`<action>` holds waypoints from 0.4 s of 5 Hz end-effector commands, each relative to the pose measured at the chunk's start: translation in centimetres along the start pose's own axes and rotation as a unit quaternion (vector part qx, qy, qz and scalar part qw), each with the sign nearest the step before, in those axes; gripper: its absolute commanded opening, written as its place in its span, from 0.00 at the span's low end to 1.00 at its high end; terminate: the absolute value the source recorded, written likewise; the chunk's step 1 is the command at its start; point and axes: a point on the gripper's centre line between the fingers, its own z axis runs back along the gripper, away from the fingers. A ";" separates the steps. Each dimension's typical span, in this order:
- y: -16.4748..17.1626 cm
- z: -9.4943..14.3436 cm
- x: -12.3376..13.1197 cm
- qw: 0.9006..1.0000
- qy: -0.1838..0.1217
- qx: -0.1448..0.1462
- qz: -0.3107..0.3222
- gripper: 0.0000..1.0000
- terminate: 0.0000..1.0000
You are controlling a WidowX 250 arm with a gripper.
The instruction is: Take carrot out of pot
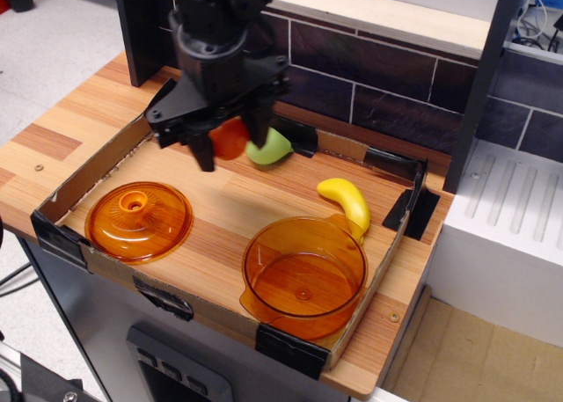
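Observation:
My gripper (230, 143) is shut on the orange carrot (230, 138) and holds it in the air above the back left of the cardboard tray, just left of the green pear (272, 147). The translucent orange pot (304, 274) stands at the tray's front right. Nothing shows inside the pot. The carrot is partly hidden by the black fingers (204, 149).
A domed orange lid (138, 219) with a centre knob lies at the tray's front left. A yellow banana (347, 203) lies behind the pot. The cardboard tray wall (98, 163) rings the work area. A dark brick wall stands behind, a white box to the right.

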 end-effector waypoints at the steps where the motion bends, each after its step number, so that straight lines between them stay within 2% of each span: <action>1: 0.6 -2.1 4.0 0.998 -0.056 0.023 0.019 0.00 0.00; 2: 0.7 -3.1 5.1 0.997 -0.067 0.037 0.032 0.00 0.00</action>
